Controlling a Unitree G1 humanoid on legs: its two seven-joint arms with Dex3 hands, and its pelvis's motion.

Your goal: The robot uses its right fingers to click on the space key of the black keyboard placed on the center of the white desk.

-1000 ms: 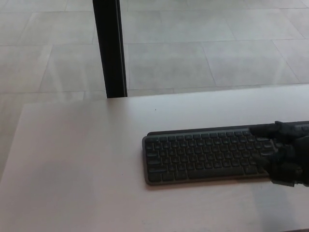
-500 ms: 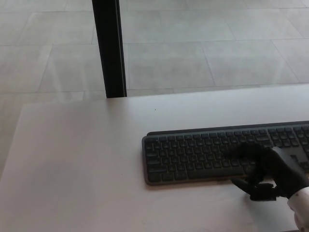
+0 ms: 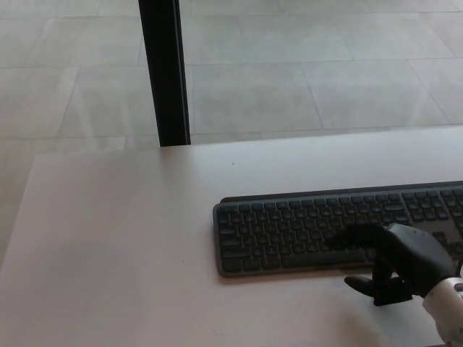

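A black keyboard (image 3: 304, 230) lies on the white desk (image 3: 123, 246), running off the right edge of the head view. My right hand (image 3: 394, 260) comes in from the lower right and reaches over the keyboard's front edge. Its fingers (image 3: 353, 236) are apart and point left, with one fingertip resting over the bottom key row near the long space key. The thumb (image 3: 359, 283) hangs over the desk just in front of the keyboard. It holds nothing. My left hand does not show.
A black vertical post (image 3: 165, 72) stands behind the desk's far edge. Grey floor tiles (image 3: 304, 72) lie beyond. The desk's left edge slants down at the picture's left.
My right hand has moved left and toward the front edge of the keyboard, from over the right-hand keys to the bottom row. The keyboard has not shifted.
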